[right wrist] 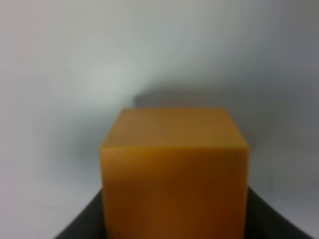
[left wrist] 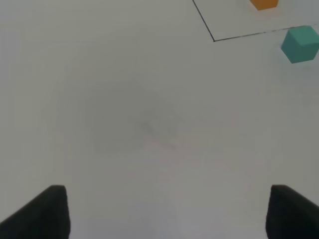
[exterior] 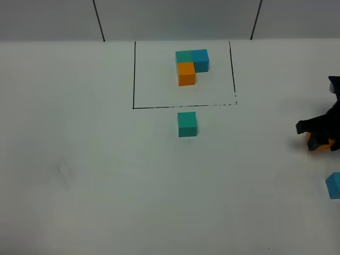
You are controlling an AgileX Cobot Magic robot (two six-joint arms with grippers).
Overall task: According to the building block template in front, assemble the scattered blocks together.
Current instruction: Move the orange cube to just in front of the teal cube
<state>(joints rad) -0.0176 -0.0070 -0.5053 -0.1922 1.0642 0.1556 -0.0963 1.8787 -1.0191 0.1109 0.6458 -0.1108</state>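
Rightward, at view's edge, right gripper [exterior: 317, 138] clamps orange cube [right wrist: 174, 169]; left gripper [left wrist: 168, 211] agape

At table [exterior: 79, 159] back centre, template trio [exterior: 191, 64] sits inside drawn outline [exterior: 134, 74]. First loose block [exterior: 187, 124] lies just before the outline's front line. Far right, second block [exterior: 325, 147] sits in my right gripper [exterior: 317, 139]; third block [exterior: 333, 185] lies before it, apart.

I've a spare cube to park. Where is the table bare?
Bare: everything left of the drawn outline and teal cube, plus the near strip before that cube. Crowded: the right edge, with the right claw shut on the orange cube, and the blue cube.
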